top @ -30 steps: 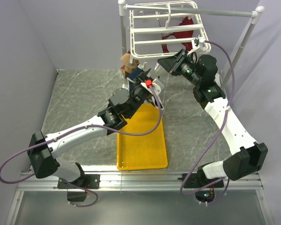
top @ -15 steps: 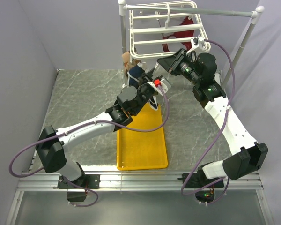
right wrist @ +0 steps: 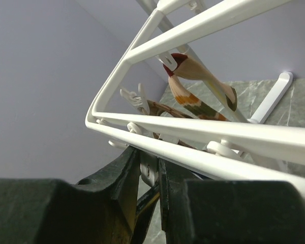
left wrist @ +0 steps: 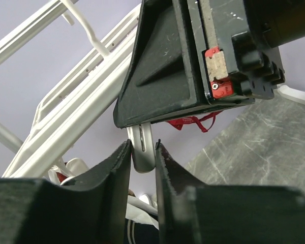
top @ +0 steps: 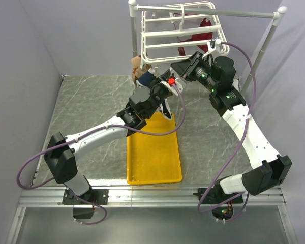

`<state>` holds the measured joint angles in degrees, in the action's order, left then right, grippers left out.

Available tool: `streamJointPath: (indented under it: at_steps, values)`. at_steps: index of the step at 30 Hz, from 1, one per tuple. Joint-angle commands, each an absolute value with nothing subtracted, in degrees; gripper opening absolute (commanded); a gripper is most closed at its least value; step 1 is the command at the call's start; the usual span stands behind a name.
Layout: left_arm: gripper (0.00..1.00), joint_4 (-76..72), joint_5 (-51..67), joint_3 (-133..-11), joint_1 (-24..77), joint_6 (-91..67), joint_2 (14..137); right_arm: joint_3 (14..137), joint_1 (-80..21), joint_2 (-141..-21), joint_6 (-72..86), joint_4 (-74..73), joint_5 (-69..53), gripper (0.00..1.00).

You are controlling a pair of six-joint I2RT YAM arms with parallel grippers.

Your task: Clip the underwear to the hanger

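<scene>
Two tools crowd together under the near edge of the hanger (right wrist: 218, 136). The left tool (left wrist: 142, 144) has its fingers pressed against both sides of a small white clip (left wrist: 142, 158), pinching it. The right tool (right wrist: 149, 158) sits directly above, its fingers drawn close on a white clip tab just beneath the hanger's front bar. This looks to be the same clip, though I cannot be certain.

The underwear (top: 146, 78) hangs bunched below the hanger's near-left corner, just behind the left tool and beside a brown patterned cloth (top: 136, 63). Whether any part of it is already clipped cannot be told. A dark red garment (top: 206, 30) hangs at the far side, and a yellow tray (top: 153, 157) lies on the tabletop (top: 91, 101) below.

The step in hand appears to be working the clip itself, with the cloth not yet between its jaws. Next, the clip likely needs squeezing open while a trimmed edge of the underwear is brought up into it, then a release so it bites. Both tools sit very close together, so there is little room for error.
</scene>
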<state>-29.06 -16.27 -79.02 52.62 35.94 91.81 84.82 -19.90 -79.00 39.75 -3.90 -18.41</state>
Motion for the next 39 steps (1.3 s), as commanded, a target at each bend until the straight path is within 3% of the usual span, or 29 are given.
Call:
streamJointPath:
  at_steps: [1,3,7,10,11,14,18,30,35,39]
  values:
    - [0.26,-29.62,-15.55,-82.26,52.03,34.81,92.46,87.63,-20.30,-78.93,39.37,-2.55,-17.05,0.05]
    - [0.25,-29.18,-15.64,-82.62,51.68,33.93,92.81,87.71,-20.21,-79.01,39.46,-2.64,-17.05,0.05]
    - [0.08,-28.39,-15.56,-82.71,51.15,31.21,92.37,88.06,-20.22,-79.01,39.72,-3.16,-16.70,0.11]
    - [0.00,-27.16,-14.86,-82.62,50.63,28.05,91.50,87.81,-20.30,-78.93,39.82,-3.17,-16.44,0.38]
    - [0.00,-26.11,-14.33,-82.27,50.45,27.25,90.89,87.72,-20.22,-78.84,39.90,-3.16,-16.35,0.53]
    - [0.00,-24.27,-13.28,-82.09,50.10,24.09,89.74,87.19,-20.13,-78.58,40.78,-2.81,-16.87,0.65]
    - [0.00,-22.68,-12.13,-81.57,49.83,20.75,88.60,85.79,-19.95,-78.40,42.10,-0.54,-19.42,0.66]
    - [0.00,-19.86,-7.91,-82.18,46.15,13.37,87.36,84.72,-18.90,-75.59,41.31,-5.52,-20.05,0.58]
    - [0.00,-26.79,-3.97,-76.92,44.48,13.27,85.35,83.50,-18.46,-74.27,41.31,-6.42,-21.09,0.57]
    - [0.00,-32.68,-0.44,-72.79,42.81,12.83,84.73,76.30,-17.84,-72.95,44.46,1.64,-23.89,0.56]
